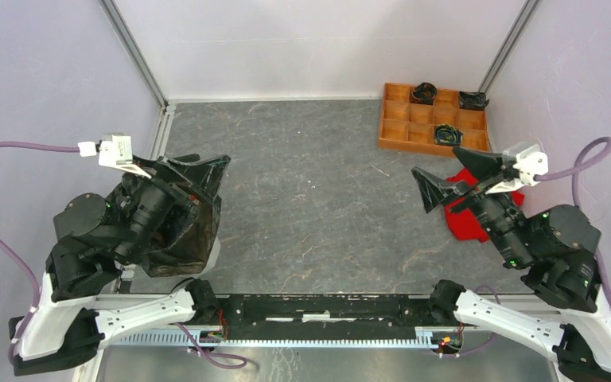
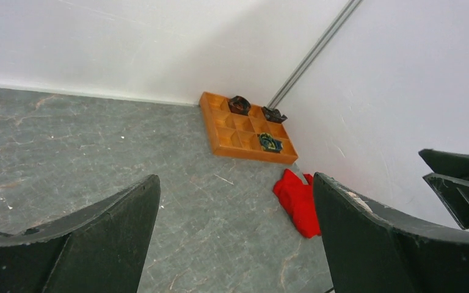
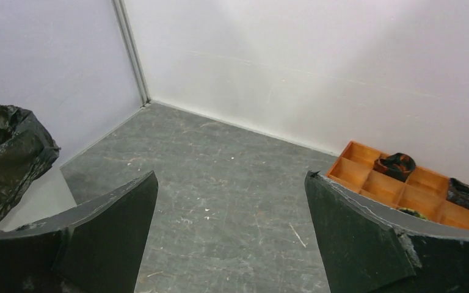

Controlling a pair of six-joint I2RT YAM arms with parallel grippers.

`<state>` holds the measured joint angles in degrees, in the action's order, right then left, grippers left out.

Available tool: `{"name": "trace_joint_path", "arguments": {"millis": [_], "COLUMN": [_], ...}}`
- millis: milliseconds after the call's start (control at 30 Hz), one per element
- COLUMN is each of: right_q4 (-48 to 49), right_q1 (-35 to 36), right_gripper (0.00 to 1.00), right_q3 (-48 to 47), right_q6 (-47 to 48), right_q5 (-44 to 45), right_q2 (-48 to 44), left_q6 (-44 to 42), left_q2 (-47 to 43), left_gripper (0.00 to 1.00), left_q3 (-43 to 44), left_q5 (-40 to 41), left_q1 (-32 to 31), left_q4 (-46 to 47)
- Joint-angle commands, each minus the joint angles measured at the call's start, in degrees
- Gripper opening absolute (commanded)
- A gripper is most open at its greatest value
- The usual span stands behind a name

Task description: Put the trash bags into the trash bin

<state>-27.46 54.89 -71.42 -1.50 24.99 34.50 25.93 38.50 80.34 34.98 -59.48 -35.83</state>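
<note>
A glossy black trash bag [image 1: 184, 237] is draped over the white trash bin [image 1: 213, 253] at the left of the table; only a sliver of the bin's side shows. In the right wrist view the bag [image 3: 6, 155] sits at the left edge with the white bin wall [image 3: 43, 198] below it. My left gripper [image 1: 199, 177] hovers over the bag and bin, open and empty, and its wrist view [image 2: 235, 180] shows floor, the orange tray and part of the red cloth between and beyond the jaws. My right gripper [image 1: 450, 177] is open and empty at the right, far from the bin, and its wrist view [image 3: 231, 177] shows bare floor.
An orange compartmented tray [image 1: 398, 119] stands at the back right with small dark items in some cells. A red cloth [image 1: 469, 223] lies under my right arm, also in the left wrist view [image 2: 296, 201]. Walls close in on three sides.
</note>
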Motion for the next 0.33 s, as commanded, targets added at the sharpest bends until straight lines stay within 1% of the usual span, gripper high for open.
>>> {"name": "trace_joint_path", "arguments": {"millis": [0,133,233,300], "right_q4": [1.94,4.03,5.26,4.82], "right_q1": [-0.02,0.06,-0.08,-0.07], "right_gripper": [0.98,0.98,0.98,0.98], "right_q3": [0.23,1.83,4.21,3.89], "right_q6": [3.0,3.53,6.99,6.77], "right_q5": [3.57,5.32,4.13,6.18], "right_q2": [-1.28,-2.29,-3.14,-2.97], "left_q6": [-0.05,0.16,0.17,0.12], "left_q2": [-0.39,-0.13,-0.01,-0.17], "left_gripper": [1.0,1.0,1.0,1.0], "left_q3": [1.89,2.11,2.52,2.32], "left_q5": [2.82,2.98,2.99,2.92], "left_q1": [0.09,0.1,0.07,0.07], "left_q4": [-0.55,-0.93,-1.76,-1.87]}}
